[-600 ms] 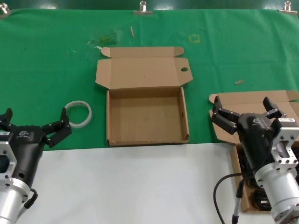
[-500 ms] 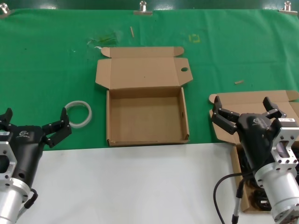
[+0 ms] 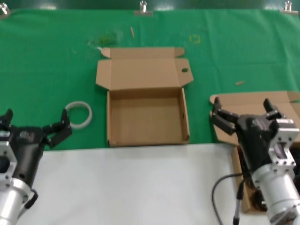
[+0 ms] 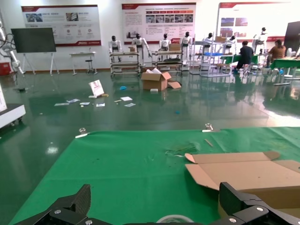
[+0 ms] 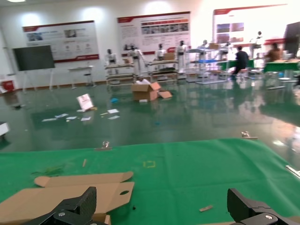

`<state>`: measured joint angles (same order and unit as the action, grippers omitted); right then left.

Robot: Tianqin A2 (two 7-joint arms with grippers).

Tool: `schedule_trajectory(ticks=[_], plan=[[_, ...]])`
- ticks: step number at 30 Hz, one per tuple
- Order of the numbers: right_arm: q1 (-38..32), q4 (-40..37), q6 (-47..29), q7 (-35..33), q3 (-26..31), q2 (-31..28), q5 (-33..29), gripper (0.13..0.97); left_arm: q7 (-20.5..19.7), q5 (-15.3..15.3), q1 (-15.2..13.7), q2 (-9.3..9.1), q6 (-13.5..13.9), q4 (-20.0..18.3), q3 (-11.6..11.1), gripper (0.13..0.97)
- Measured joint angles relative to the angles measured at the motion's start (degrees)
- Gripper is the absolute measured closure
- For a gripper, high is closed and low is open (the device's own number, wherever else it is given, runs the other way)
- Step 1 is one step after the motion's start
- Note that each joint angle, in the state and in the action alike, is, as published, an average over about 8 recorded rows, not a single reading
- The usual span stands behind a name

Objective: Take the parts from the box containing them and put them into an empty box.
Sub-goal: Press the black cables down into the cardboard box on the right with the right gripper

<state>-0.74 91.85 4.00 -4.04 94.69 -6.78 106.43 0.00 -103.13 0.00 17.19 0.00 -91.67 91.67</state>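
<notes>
The empty box (image 3: 110,119) lies open in the middle of the green cloth, its lid (image 3: 140,72) folded back with a small round hole (image 3: 184,70). The box containing the parts (image 3: 243,100) is at the right, mostly hidden under my right arm. Black cables (image 3: 258,200) show in it beside the wrist. My right gripper (image 3: 242,110) is open and empty above that box's lid. My left gripper (image 3: 36,120) is open and empty at the near left. The holed lid also shows in the right wrist view (image 5: 70,194) and in the left wrist view (image 4: 248,173).
A translucent white tape ring (image 3: 78,115) lies on the cloth just ahead of the left gripper; its edge shows in the left wrist view (image 4: 174,219). A white surface (image 3: 131,187) covers the near half of the table. Small scraps (image 3: 239,82) lie on the cloth.
My right arm has shifted slightly toward the near side and the left. The left arm and both boxes have not moved.
</notes>
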Motion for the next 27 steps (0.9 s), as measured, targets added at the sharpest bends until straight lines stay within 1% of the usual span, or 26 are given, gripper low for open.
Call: schedule_trajectory(ticks=[7,11,18,23,27], plan=[[1.9,3.1,9.0,-6.8,4.4,0.0,7.3,0.129,0.0,0.0,0.0,0.00,0.0,0.0,0.0,0.132],[4.0,6.0,15.2,-13.3,6.2,0.0,13.0,0.129,0.0,0.0,0.0,0.00,0.0,0.0,0.0,0.132],[7.6,11.9,28.1,-30.0,7.7,0.0,24.1,0.129,0.0,0.0,0.0,0.00,0.0,0.0,0.0,0.132],[8.9,14.8,35.3,-43.0,6.6,0.0,30.4,0.129,0.0,0.0,0.0,0.00,0.0,0.0,0.0,0.132],[8.2,15.8,39.9,-53.3,5.2,0.0,34.9,0.129,0.0,0.0,0.0,0.00,0.0,0.0,0.0,0.132]])
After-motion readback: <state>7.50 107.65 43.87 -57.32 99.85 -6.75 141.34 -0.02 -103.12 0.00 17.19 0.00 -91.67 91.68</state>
